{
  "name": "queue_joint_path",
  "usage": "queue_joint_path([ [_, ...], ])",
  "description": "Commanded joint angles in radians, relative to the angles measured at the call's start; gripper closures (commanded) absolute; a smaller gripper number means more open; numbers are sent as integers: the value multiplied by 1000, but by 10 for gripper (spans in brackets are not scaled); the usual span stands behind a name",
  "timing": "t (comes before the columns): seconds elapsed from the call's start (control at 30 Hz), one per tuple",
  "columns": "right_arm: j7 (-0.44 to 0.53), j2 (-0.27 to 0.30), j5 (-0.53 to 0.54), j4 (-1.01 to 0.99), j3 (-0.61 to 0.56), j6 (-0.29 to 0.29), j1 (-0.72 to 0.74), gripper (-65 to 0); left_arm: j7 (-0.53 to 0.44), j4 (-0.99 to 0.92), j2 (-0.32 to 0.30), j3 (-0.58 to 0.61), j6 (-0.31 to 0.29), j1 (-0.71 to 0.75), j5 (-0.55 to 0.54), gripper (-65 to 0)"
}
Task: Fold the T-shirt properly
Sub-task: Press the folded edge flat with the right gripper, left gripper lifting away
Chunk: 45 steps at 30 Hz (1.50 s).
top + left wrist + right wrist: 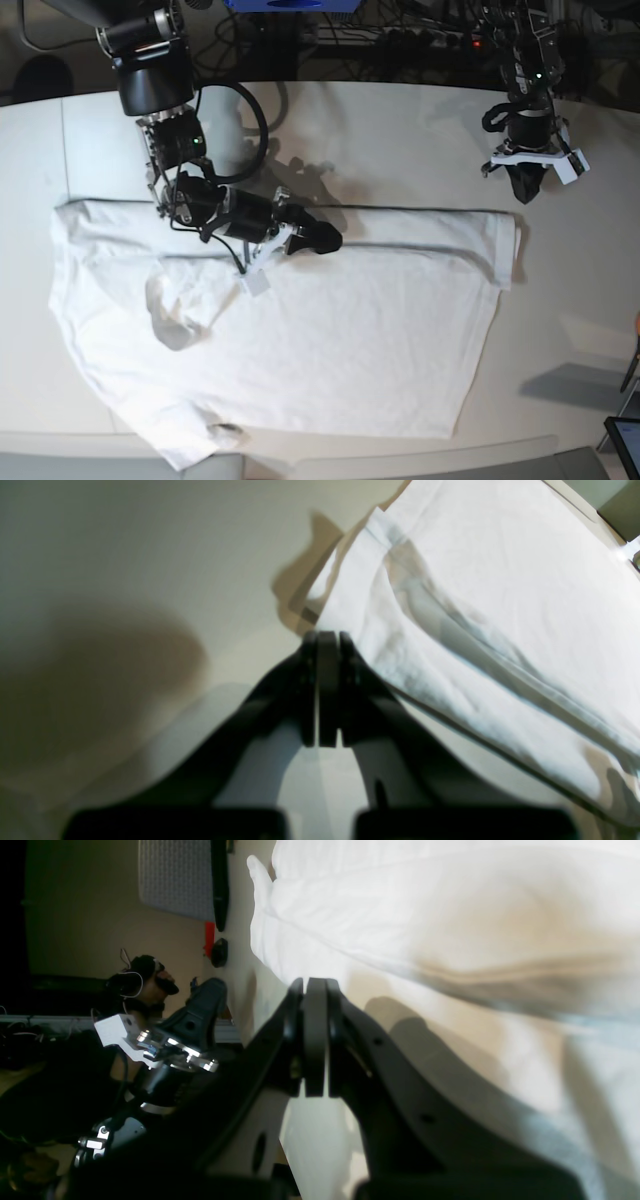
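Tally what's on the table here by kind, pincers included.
T-shirt: 1, white, spread over the table
Pincers: 2, both shut and empty; right pincer over the shirt's far edge, left pincer off the shirt
Total: 3

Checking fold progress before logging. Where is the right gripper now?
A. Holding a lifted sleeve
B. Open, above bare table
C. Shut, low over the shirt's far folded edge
C: the right gripper has jaws pressed together, empty, over the T-shirt near its far edge.
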Motion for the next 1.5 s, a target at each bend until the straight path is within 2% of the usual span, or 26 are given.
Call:
queue_joint_path([
  [0.0, -17, 1, -3, 2, -1, -24, -13, 0, -23, 21, -12, -5, -5, 0, -2, 0],
  [0.03, -13, 2, -3, 3, -1, -54, -22, -1, -23, 21, -12, -5, -5, 0, -2, 0],
  [0.13, -3, -4, -10, 17, 39, -226, -56, -1, -23, 20, -12, -5, -5, -1, -2, 0],
  [0.17, 23, -4, -12, 49, 36, -266, -70, 0, -23, 20, -12, -5, -5, -1, -2, 0],
  [0.3, 115, 30, -13, 215, -41, -366, -100, 0, -23, 15, -12, -5, -5, -6, -2, 0],
  [0.4, 137, 52, -35, 309, -96, -490, -103, 0, -23, 15, -12, -5, -5, -9, -2, 0],
  [0.7, 134, 45, -151, 404, -113, -694, -105, 0, -23, 15, -12, -42, -5, -6, -2, 0],
  [0.77, 137, 45, -187, 418, -154, -745, -103, 0, -22, 15, -12, -57, -5, -4, -2, 0],
  [0.9, 143, 42, -245, 424, -228, -780, -93, 0, -22, 18, -13, -62, -5, 0, -2, 0],
  [1.1, 143, 21, -314, 413, -248, -780, -79, 0, -20, 18, -13, -62, -5, 2, -2, 0],
  [1.47, 146, 21, -320, 315, -248, -780, -25, 0, -20, 21, -13, -60, -5, 10, -2, 0],
])
